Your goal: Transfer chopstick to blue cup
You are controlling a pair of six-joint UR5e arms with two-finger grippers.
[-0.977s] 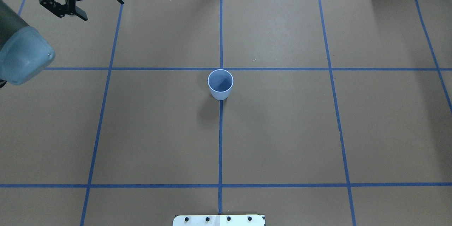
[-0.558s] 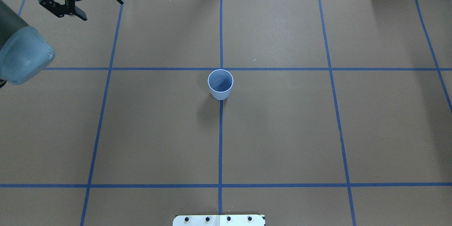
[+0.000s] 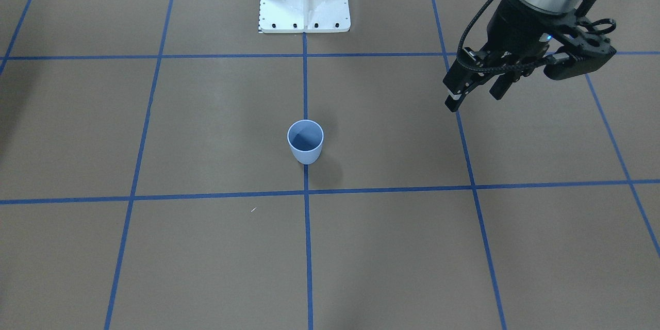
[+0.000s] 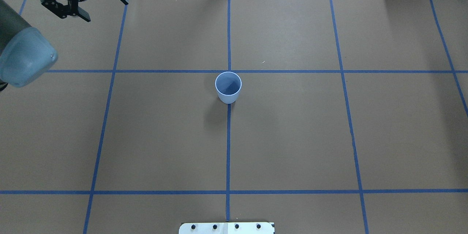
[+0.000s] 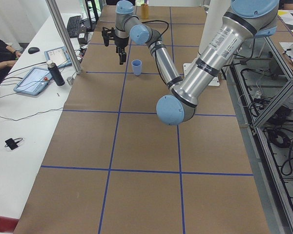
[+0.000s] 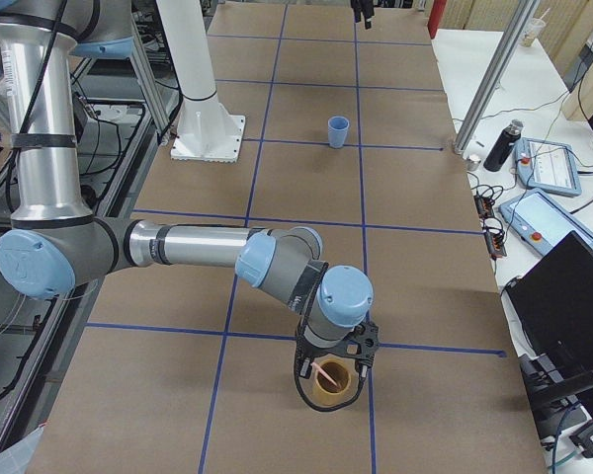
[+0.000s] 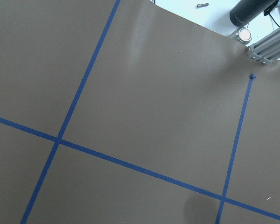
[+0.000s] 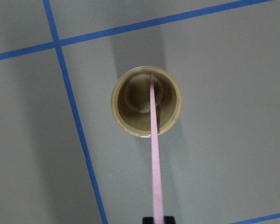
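The blue cup (image 4: pixel 228 87) stands upright and empty at the table's middle, on the centre tape line; it also shows in the front view (image 3: pixel 305 143). The pale-pink chopstick (image 8: pixel 155 158) stands in a tan cup (image 8: pixel 122 122) near the table's end on my right (image 6: pixel 332 393). My right gripper (image 8: pixel 157 218) is shut on the chopstick's upper end, directly above the tan cup (image 6: pixel 328 375). My left gripper (image 3: pixel 474 94) hangs open and empty above the table, far from the blue cup, at the overhead view's far left (image 4: pixel 73 9).
The white robot base (image 3: pixel 304 5) stands at the table's near edge. Blue tape lines (image 4: pixel 228 36) grid the brown paper. A side desk beyond the far edge holds a dark bottle (image 6: pixel 500 146) and tablets (image 6: pixel 546 163). An aluminium post (image 6: pixel 496 84) stands at that edge.
The left arm and gripper have shifted only very slightly. The blue cup has not moved.
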